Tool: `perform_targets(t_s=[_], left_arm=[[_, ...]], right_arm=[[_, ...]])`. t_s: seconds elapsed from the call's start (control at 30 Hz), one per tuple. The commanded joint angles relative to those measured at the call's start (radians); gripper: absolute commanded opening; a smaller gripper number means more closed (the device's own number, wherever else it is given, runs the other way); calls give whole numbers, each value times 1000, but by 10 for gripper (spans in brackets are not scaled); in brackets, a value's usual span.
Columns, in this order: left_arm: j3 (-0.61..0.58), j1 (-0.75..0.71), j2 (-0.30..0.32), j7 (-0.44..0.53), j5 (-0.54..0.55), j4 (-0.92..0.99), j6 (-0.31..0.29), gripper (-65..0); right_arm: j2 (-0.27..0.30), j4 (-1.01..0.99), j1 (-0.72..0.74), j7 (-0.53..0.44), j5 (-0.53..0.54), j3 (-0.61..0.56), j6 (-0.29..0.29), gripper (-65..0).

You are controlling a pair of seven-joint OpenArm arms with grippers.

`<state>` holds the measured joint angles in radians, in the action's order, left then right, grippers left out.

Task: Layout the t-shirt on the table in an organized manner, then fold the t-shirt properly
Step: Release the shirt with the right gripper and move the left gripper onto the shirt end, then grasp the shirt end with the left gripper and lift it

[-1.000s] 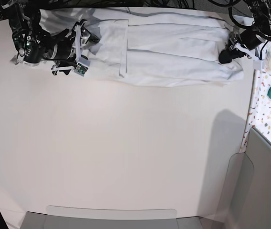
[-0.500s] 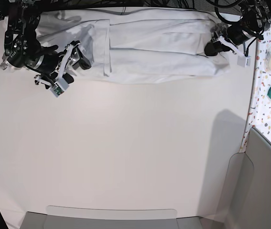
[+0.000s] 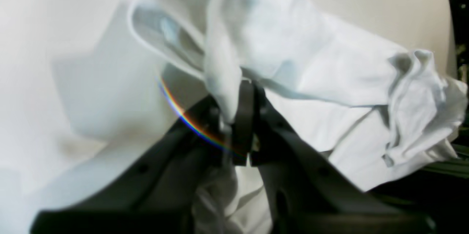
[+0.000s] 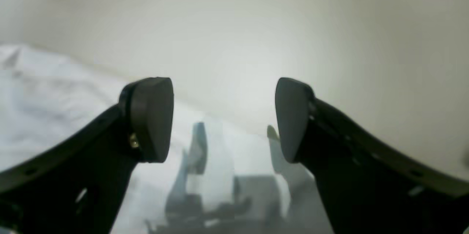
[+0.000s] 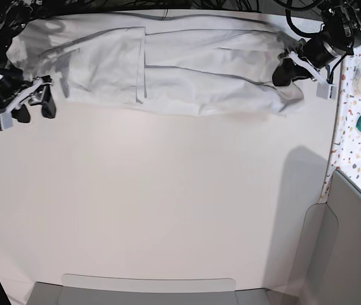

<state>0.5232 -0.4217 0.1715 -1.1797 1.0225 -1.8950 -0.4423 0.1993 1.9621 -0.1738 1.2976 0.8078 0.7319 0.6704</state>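
The t-shirt [image 5: 168, 70] lies along the far edge of the desk [image 5: 168, 203] as a long band running left to right, already doubled lengthwise with greyish hem lines showing along its length and a cross seam left of its middle; it is flat for most of its run but bunched at the right end; the step in hand looks like a fold, with the right end being brought up and inward over the band.

The left claw [image 3: 238, 117], at the right end of the band in the base view, is pinched narrow on a fold of the t-shirt; the left wrist view shows white cloth caught between its dark tips, with a crumpled lump of cloth off to the right of it. The right claw [image 4: 223, 120] stands wide and holds nothing; its pads [image 4: 152, 117] hang over bare desk just beside the cloth edge, and in the base view it sits off the left end of the band, near it but apart from it.

My judgement is that the next move calls for the left claw to carry the right end leftward over the band, while the free claw draws away empty; letting the pinched end drop now would likely leave that lump in place.

No brand, label or readable writing shows anywhere; the t-shirt is plain, and the wrist views are too soft to show any fine print.
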Motion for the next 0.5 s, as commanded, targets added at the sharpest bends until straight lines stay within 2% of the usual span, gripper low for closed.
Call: perform_targets(t_s=[0.0, 0.2, 0.33, 0.47], left_arm=[[1, 1, 9, 14, 40, -33, -8, -650], [-44, 4, 15, -21, 157, -54, -8, -650], [-114, 8, 12, -52, 213, -54, -8, -650], [-222, 37, 13, -55, 235, -56, -8, -650]], right_arm=[[21, 18, 6, -19, 12, 51, 2, -225], [64, 12, -7, -17, 5, 269, -1, -225], [76, 12, -20, -17, -90, 377, -1, -225], [71, 12, -22, -17, -215, 409, 1, -225]])
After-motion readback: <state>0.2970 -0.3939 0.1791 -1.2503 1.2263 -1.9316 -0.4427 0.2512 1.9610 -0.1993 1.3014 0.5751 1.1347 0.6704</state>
